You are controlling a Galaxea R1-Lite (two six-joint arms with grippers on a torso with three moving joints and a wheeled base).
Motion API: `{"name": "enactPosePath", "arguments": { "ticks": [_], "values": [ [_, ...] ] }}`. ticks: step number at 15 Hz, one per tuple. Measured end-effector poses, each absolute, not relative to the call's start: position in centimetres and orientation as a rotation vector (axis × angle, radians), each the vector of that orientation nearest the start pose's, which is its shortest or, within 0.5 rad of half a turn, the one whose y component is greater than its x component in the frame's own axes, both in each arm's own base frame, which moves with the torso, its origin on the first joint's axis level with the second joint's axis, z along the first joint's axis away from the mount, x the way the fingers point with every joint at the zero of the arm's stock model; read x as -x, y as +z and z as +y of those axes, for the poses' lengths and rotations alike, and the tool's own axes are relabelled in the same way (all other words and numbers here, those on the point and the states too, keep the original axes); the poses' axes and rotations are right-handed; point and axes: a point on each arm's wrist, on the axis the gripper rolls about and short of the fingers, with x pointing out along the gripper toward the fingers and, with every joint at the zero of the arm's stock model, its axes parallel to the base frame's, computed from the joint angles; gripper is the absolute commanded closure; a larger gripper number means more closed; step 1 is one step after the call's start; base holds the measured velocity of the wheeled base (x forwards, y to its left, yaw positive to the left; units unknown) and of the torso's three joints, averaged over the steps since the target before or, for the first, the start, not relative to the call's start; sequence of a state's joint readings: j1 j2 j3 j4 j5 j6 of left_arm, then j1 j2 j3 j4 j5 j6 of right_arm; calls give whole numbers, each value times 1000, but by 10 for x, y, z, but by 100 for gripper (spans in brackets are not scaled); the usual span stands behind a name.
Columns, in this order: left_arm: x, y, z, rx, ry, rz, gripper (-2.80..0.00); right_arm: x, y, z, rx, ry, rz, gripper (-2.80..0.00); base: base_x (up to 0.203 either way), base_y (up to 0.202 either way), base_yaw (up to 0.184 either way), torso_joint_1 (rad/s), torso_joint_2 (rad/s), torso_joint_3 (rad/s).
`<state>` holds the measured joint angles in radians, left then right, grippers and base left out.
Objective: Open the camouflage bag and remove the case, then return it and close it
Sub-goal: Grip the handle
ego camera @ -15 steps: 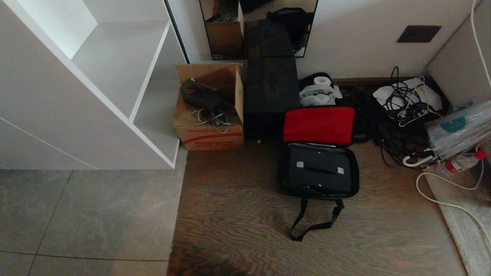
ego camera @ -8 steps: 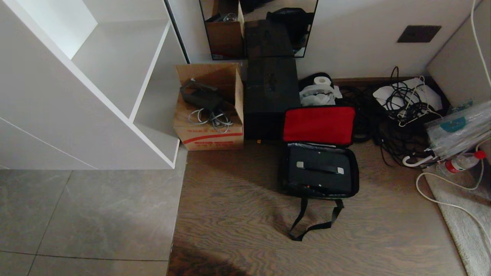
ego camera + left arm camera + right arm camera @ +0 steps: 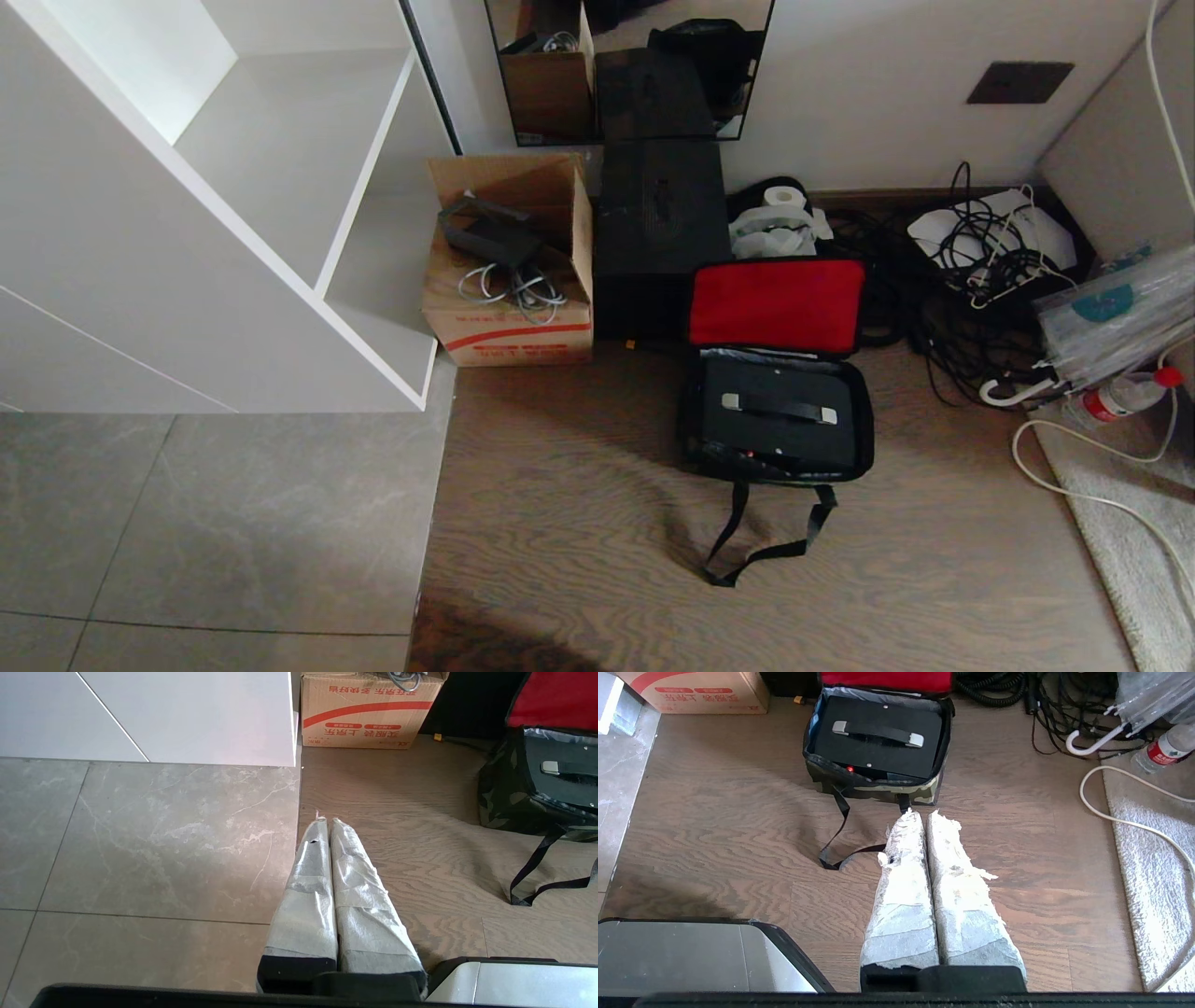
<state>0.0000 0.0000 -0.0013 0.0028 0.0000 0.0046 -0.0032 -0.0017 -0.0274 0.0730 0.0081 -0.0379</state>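
The camouflage bag [image 3: 691, 439] lies open on the wooden floor, its red-lined lid [image 3: 777, 306] folded back against the wall side. Inside lies the black case [image 3: 780, 425], handle with silver ends facing up. The bag [image 3: 873, 786] and case [image 3: 878, 742] also show in the right wrist view, with a black strap [image 3: 838, 826] trailing on the floor. My right gripper [image 3: 923, 814] is shut and empty, held short of the bag's near edge. My left gripper [image 3: 327, 821] is shut and empty over the seam between tile and wood, left of the bag [image 3: 500, 798]. Neither arm shows in the head view.
A tall black box [image 3: 658, 233] and an open cardboard box [image 3: 509, 271] stand left of the bag. A white shelf unit [image 3: 233, 205] fills the left. Tangled cables [image 3: 971, 280], an umbrella [image 3: 1111, 317], a bottle [image 3: 1125, 397] and a rug [image 3: 1139, 523] lie to the right.
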Motion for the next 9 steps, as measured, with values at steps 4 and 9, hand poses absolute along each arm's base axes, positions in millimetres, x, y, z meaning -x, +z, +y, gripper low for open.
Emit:
{"name": "enactPosePath", "arguments": {
  "ticks": [4, 9],
  "values": [
    [23, 76, 0, -4, 0, 1, 0, 25, 76, 0, 38, 5, 44, 0, 0, 0, 0, 0, 0, 0],
    [23, 76, 0, -5, 0, 1, 0, 25, 76, 0, 37, 5, 44, 0, 0, 0, 0, 0, 0, 0]
  ]
}}
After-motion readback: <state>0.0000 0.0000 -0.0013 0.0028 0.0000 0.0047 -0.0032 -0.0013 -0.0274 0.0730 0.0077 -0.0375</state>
